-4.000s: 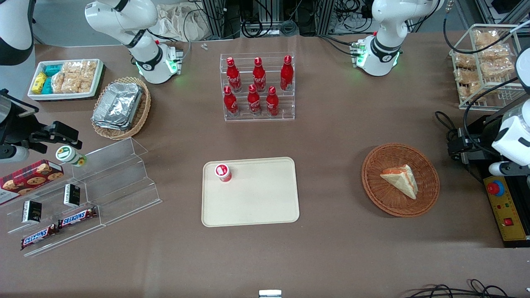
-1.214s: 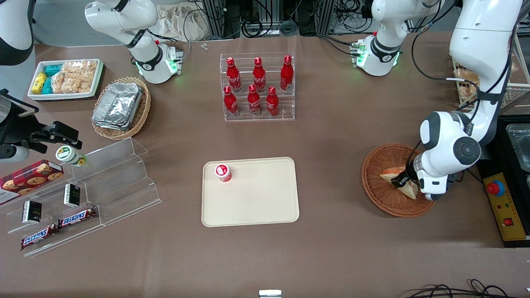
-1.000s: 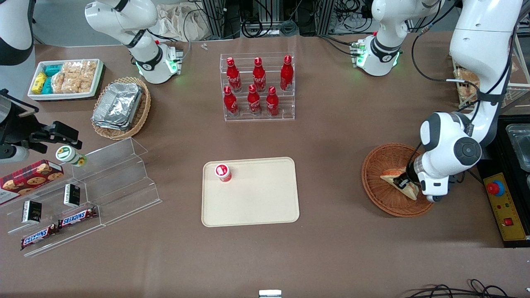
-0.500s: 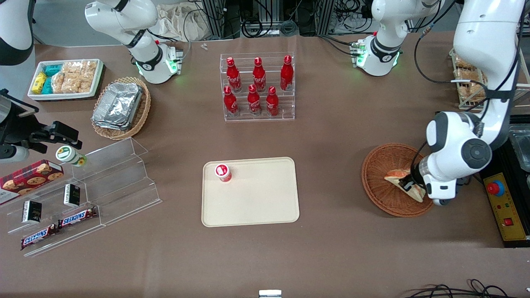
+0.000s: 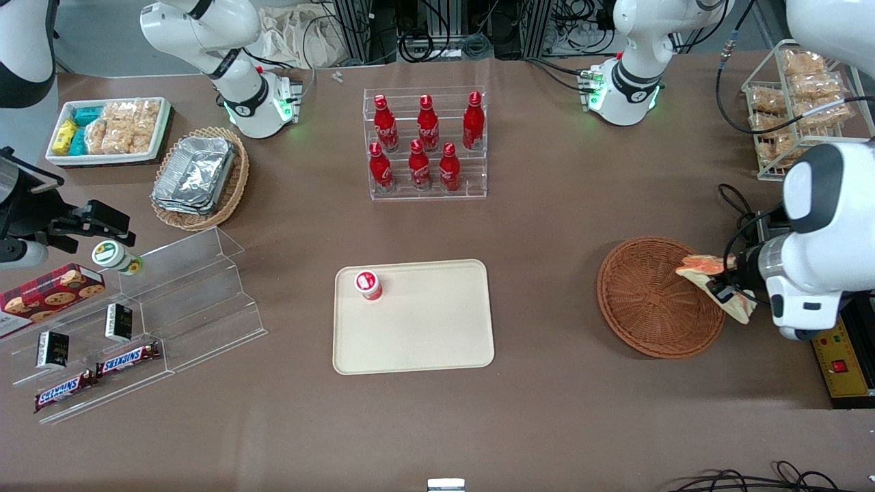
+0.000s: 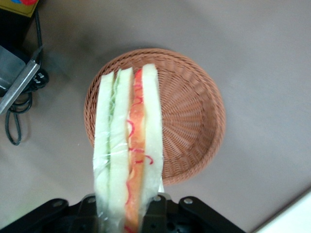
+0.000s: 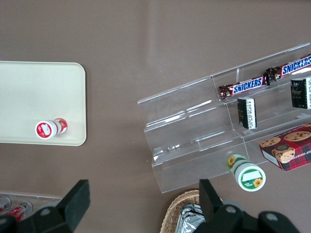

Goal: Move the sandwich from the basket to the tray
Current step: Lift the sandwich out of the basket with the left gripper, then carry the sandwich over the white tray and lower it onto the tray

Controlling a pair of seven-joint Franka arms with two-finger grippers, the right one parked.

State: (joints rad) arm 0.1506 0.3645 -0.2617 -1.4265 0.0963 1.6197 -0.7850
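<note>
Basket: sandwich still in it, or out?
Out. The basket is empty; the gripper is shut on the sandwich, holding it above the basket's rim toward the working arm's end.

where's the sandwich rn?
The sandwich is held in the gripper, lifted above the basket rim at the working arm's end, well away from the tray.

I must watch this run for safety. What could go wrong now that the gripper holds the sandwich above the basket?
1. The gripper pinches the middle of the sandwich; soft bread may slip or tear and drop beside the basket.
2. The small red-lidded cup stands on the tray, so the sandwich could knock it at placing.
</note>
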